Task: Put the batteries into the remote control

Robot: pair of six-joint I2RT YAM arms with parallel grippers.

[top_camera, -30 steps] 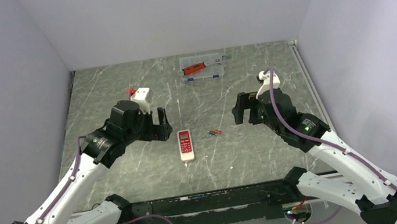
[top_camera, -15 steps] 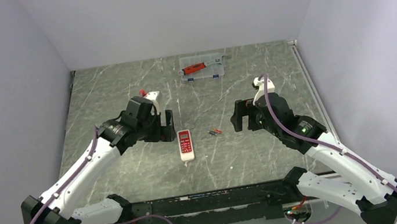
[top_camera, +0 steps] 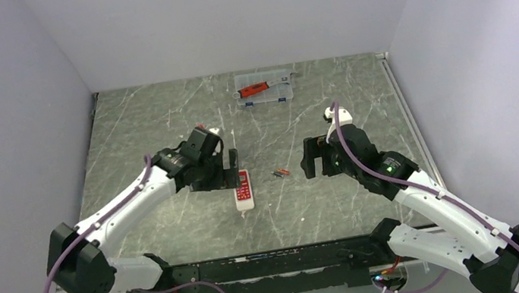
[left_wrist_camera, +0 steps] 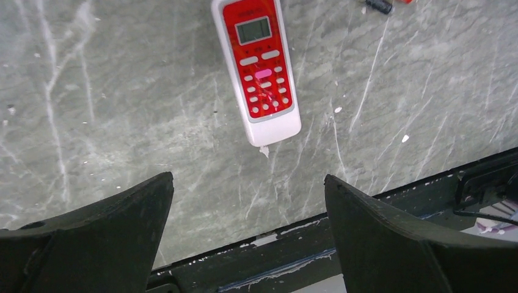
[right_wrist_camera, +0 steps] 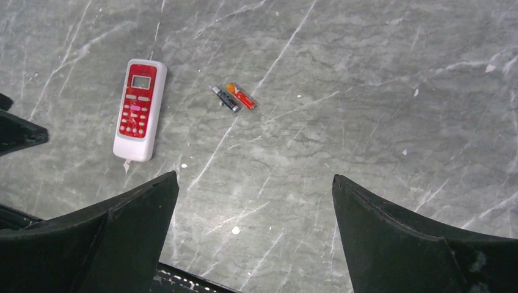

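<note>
The remote control point(top_camera: 242, 189) is seen button-face up, with the batteries point(right_wrist_camera: 234, 97) just to its right. It is judged light, rigid and probably slick, so its long edges should be pinched. The left gripper point(left_wrist_camera: 247, 183), near it, and the right gripper point(right_wrist_camera: 253, 183) are held spread and empty.

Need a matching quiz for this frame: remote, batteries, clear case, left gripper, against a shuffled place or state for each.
Things:
1. remote
2. batteries
3. case
4. left gripper

Places and states:
a. open, holding nothing
b. farthest back in the top view
c. lying face up, red button side showing
d. lying side by side, to the right of the remote

Pairs: 1-c, 2-d, 3-b, 4-a
</note>
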